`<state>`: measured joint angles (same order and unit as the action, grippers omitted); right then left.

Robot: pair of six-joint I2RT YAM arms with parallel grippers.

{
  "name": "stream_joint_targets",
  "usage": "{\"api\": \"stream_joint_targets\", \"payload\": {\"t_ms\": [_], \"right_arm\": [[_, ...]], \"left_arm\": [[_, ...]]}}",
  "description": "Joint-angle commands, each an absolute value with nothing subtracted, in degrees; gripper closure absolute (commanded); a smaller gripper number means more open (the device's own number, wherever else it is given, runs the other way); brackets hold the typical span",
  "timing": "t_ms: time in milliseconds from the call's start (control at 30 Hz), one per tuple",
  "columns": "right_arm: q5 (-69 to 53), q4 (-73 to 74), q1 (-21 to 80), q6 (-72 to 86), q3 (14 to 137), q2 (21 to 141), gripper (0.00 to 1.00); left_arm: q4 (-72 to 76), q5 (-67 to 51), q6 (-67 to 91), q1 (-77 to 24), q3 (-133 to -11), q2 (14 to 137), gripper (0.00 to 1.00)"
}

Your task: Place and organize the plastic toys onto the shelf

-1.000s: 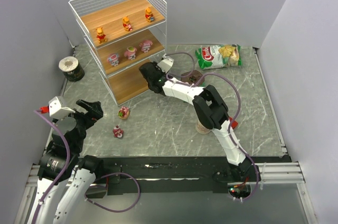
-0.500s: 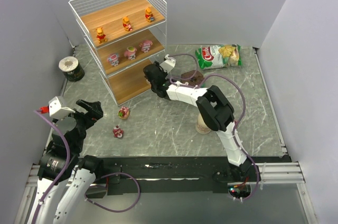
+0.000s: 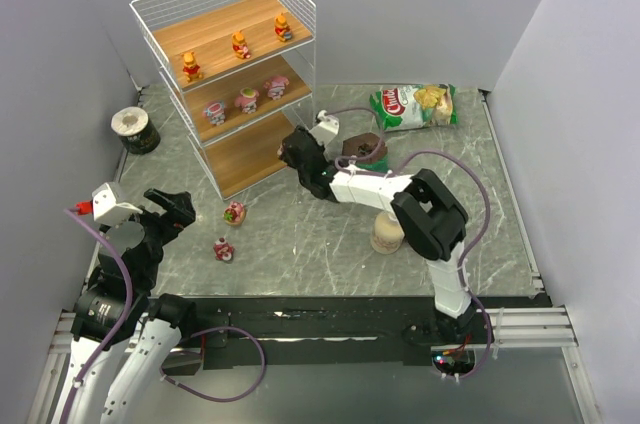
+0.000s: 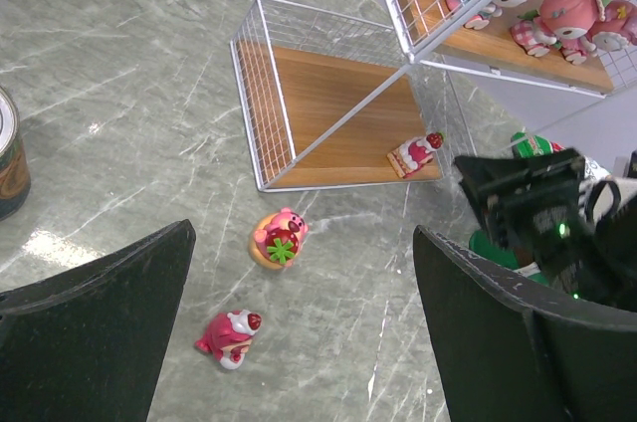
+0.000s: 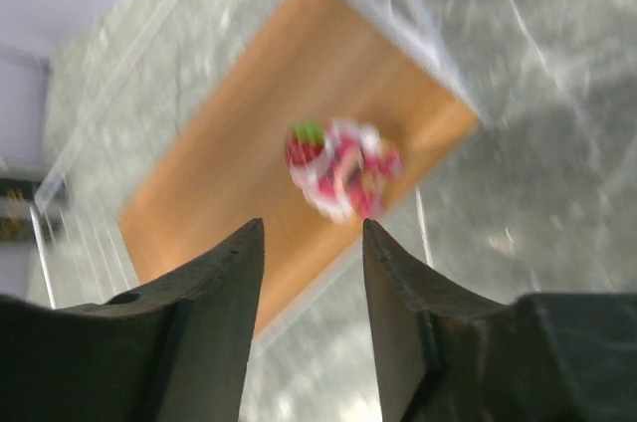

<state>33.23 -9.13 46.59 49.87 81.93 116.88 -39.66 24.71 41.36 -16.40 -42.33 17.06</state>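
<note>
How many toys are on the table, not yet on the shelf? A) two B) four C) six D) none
A: only a round pink toy and a smaller pink toy lie on the table in front of the shelf.

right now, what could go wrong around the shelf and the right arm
1. The toy sits close to the front corner of the bottom tier. The open right gripper is just off it, and a brush might push it over the edge.
2. The right arm's elbow hangs close by the bottle; a swing could tip it.
</note>
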Motion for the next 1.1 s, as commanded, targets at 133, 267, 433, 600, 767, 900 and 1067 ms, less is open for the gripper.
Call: {"api": "stream_joint_targets", "payload": {"t_ms": [133, 267, 433, 600, 767, 900, 1067], "right_arm": [[20.85, -12.30, 54.13, 39.57, 73.48, 107.40, 0.35], [11.18, -12.93, 58.00, 36.13, 74.96, 108.89, 0.34], [6.68, -12.92, 63.62, 27.19, 78.92, 111.53, 0.32], [2.21, -13.10, 66.53, 19.18, 81.21, 114.08, 0.27], [2.98, -7.22, 67.94, 17.58, 84.81, 117.33, 0.26], [2.90, -7.64, 68.29, 17.14, 83.85, 118.03, 0.25], [1.41, -7.64, 68.55, 17.49, 83.85, 119.70, 0.25]], "left_arm": [[-37.62, 24.52, 41.22, -16.61, -42.19, 16.44, 0.04], [-37.62, 24.61, 41.22, -16.61, -42.19, 16.35, 0.04], [-37.79, 24.96, 41.40, -16.61, -42.19, 16.26, 0.04], [-37.79, 24.96, 41.40, -16.52, -42.19, 16.35, 0.04], [-37.88, 25.05, 41.48, -16.61, -42.28, 16.70, 0.03], [-37.88, 25.05, 41.48, -16.52, -42.19, 16.70, 0.04], [-37.88, 25.05, 41.48, -16.61, -42.28, 16.96, 0.04]]}}
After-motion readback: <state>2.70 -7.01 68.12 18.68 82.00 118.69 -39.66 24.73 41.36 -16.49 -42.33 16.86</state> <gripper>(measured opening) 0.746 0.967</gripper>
